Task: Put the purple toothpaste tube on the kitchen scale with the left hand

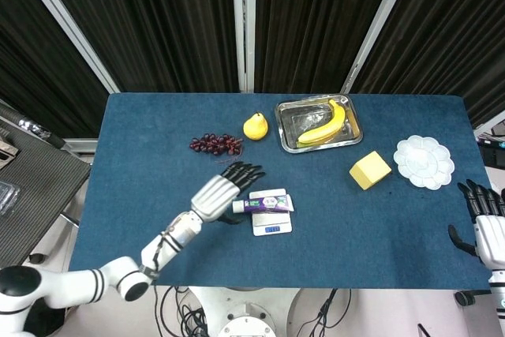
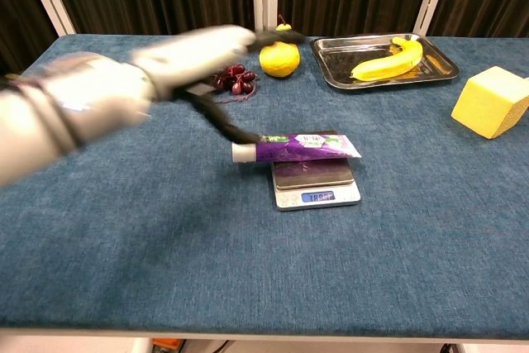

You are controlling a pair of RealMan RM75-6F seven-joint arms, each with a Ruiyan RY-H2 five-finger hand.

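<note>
The purple toothpaste tube (image 1: 267, 204) (image 2: 302, 146) lies across the small white kitchen scale (image 1: 272, 222) (image 2: 317, 186), its white cap end sticking out past the scale's left edge. My left hand (image 1: 218, 192) (image 2: 194, 51) is open with fingers spread, just left of the tube and raised off it, blurred in the chest view. Nothing is in it. My right hand (image 1: 483, 212) hangs open at the table's right edge, far from the scale.
Dark grapes (image 1: 215, 144) and a yellow pear (image 1: 255, 126) lie behind the left hand. A metal tray (image 1: 345, 138) holding a banana (image 1: 326, 125) stands at the back, with a yellow block (image 1: 370, 170) and a white palette dish (image 1: 424, 162) to the right.
</note>
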